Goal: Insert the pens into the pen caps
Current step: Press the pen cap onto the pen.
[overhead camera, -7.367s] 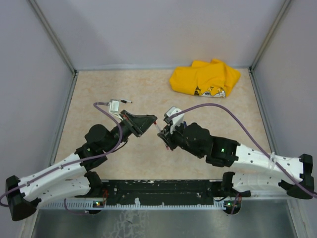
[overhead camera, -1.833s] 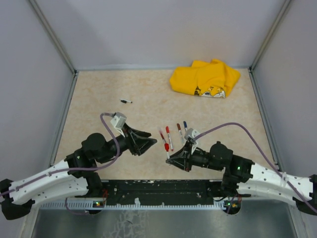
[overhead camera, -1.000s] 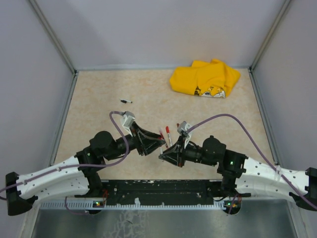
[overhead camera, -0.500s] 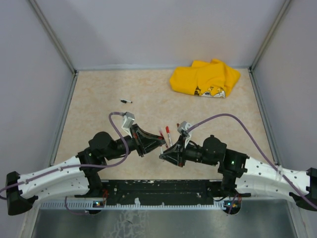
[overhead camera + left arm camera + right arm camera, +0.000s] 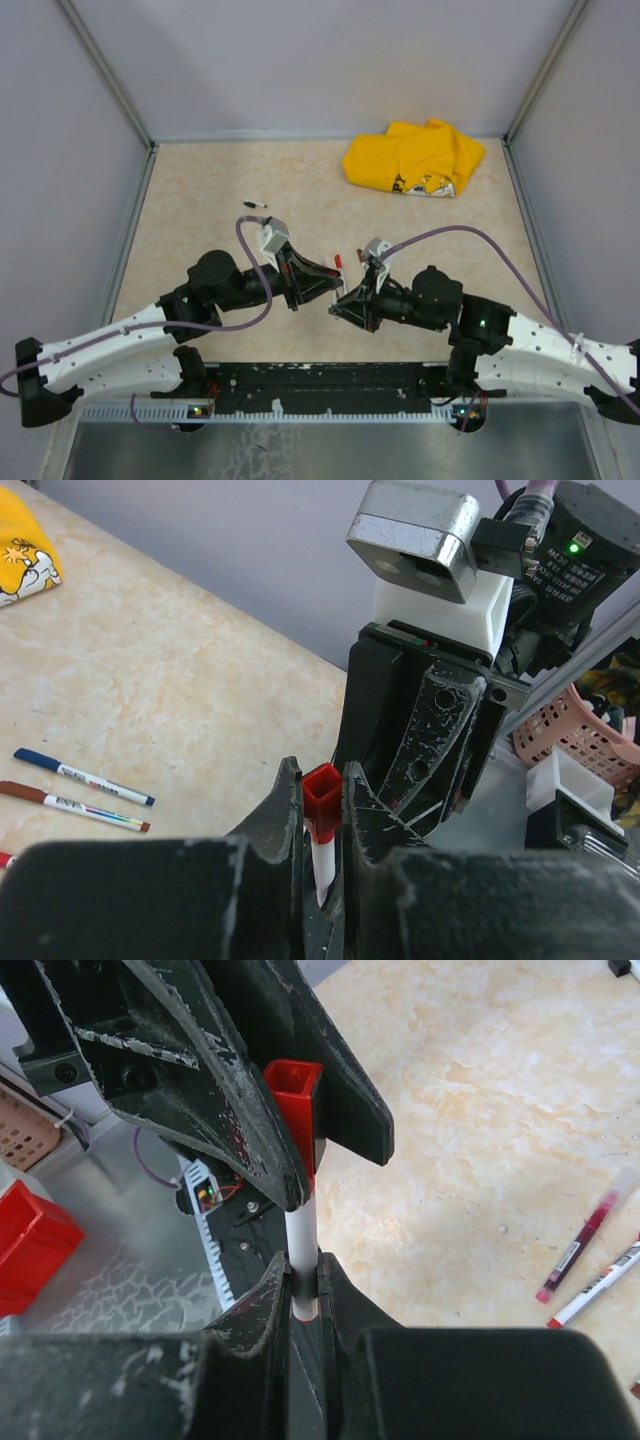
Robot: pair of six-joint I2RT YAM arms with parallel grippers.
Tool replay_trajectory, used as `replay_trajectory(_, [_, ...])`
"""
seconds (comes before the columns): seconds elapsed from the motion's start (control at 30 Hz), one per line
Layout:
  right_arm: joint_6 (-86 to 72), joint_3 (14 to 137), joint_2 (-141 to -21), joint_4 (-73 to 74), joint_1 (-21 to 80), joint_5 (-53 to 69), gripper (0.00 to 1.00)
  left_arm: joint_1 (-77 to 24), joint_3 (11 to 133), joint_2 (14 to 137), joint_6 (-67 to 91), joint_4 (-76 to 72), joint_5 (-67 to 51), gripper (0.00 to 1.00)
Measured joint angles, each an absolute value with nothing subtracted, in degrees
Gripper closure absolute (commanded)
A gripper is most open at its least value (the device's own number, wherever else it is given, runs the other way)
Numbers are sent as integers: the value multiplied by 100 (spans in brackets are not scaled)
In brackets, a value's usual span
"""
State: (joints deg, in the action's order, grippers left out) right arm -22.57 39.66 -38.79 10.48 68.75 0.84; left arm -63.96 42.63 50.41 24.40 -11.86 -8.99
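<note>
The step in hand was the mating of one pen with its cap, done in the air above the near middle of the table (image 5: 200,200). The right gripper (image 5: 303,1265) was closed on the white barrel of the pen (image 5: 303,1245), holding it about upright. At twelve o'clock of that grip in the right wrist view, the left gripper (image 5: 321,775) was clamped on the red cap (image 5: 297,1110). The barrel ran straight up into the cap's underside, so the two looked joined, or close to it. How deep the tip sat inside could not be seen.

As a judgement, the next move called for a short push along the barrel's line. Both grips would have to hold firm and keep square, since any tilt could jam the tip on the cap's rim or make the thin barrel slip in the fingers. Only after that should one gripper let go.

Just beyond the grippers, at about twelve o'clock in the top view, loose pens lay flat on the table. Among them were a blue pen (image 5: 85,777) and a red pen (image 5: 75,806), side by side.

Farther off at eleven o'clock lay a small black piece (image 5: 257,205), too small to tell what it was. At one o'clock, by the far edge, sat the yellow cloth (image 5: 415,158).
</note>
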Motion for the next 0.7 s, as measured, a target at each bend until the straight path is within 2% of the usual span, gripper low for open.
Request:
replay_trajectory(0.33, [-1931,4475,-3933,1739,6906,-189,100,-6394,4348,5111,2224,-1240,-974,100])
replay_trajectory(0.7, [-1424,4737,-4021,1813,6936,-491,100,-6322,4209,5137,2292,-1844,-998,100])
